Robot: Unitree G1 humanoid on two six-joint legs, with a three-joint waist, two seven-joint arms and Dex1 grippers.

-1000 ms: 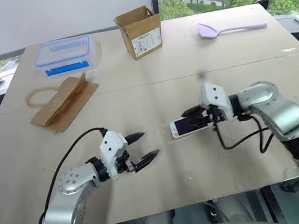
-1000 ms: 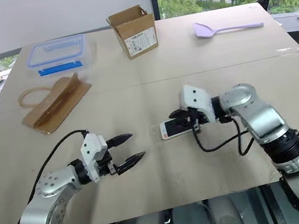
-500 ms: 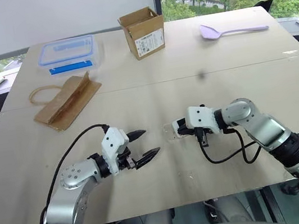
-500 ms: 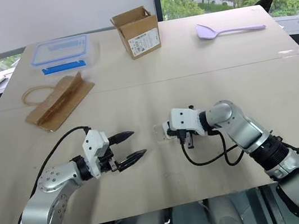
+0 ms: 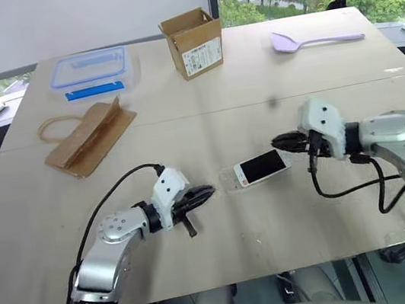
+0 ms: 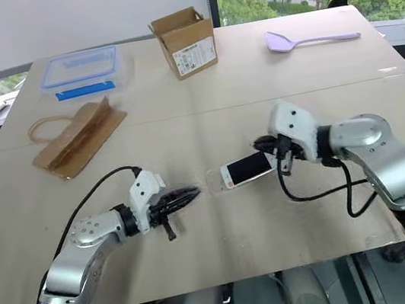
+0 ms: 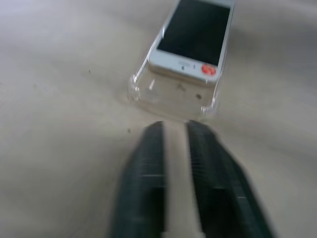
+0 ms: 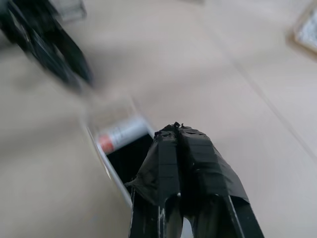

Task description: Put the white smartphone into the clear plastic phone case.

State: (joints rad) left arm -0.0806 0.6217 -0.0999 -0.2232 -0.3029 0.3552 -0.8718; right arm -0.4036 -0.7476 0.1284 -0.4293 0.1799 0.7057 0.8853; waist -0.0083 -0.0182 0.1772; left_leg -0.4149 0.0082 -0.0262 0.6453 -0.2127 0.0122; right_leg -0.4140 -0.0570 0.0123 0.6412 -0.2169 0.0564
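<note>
White smartphone [image 5: 262, 166] betw. both closed end effectors [image 5: 201, 194] [image 5: 279, 140]; cardboard box [image 5: 191, 42], spatula [image 5: 313, 39] well behind.

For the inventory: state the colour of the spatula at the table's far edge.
Pale lilac plastic spatula; clearest in the left eye view.

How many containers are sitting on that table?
2. A clear blue-rimmed food box at the far left of the table, and an open cardboard box at the far middle. I see no others, though something small could hide behind them.
</note>
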